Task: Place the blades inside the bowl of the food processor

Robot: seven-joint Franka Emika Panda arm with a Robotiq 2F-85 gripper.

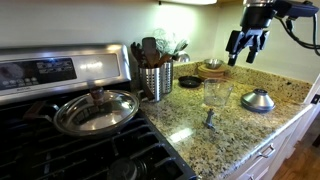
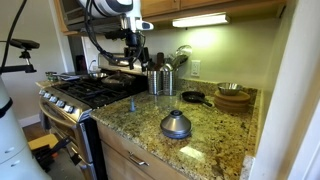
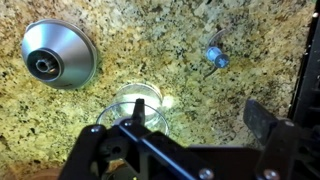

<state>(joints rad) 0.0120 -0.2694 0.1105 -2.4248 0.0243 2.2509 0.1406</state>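
Blades [image 1: 210, 120] stand stem up on the granite counter [image 1: 185, 135], just in front of the bowl [image 1: 217, 93] and apart from it. In the wrist view the blades [image 3: 216, 55] sit up and to the right of the bowl [image 3: 138, 103], with bare stone between them.

You look straight down into the bowl there, and the speckled granite shows through its clear base. The dome [image 3: 58, 55] lies beside it at the upper left, not touching.

Your gripper [image 1: 246, 48] hangs high above the counter, well clear of everything. In the wrist view its jaws are spread wide, with nothing between them, and the bowl shows just inside one finger [image 3: 95, 135].

A ribbed steel canister [image 1: 155, 80] stands by the stove [image 1: 60, 145], packed with upright utensils. Behind the bowl sit a small dark pan [image 1: 188, 82] and a stack of brown dishes [image 1: 212, 66], with a small steel bowl on top of the stack. On the stove a pan [image 1: 95, 112] wears a glass lid.

In an exterior view the counter [image 2: 215, 135] runs along a yellow wall under a strip light [image 2: 200, 20], with wooden cabinets [image 2: 150, 160] below. The dome [image 2: 176, 124] is near its front edge.
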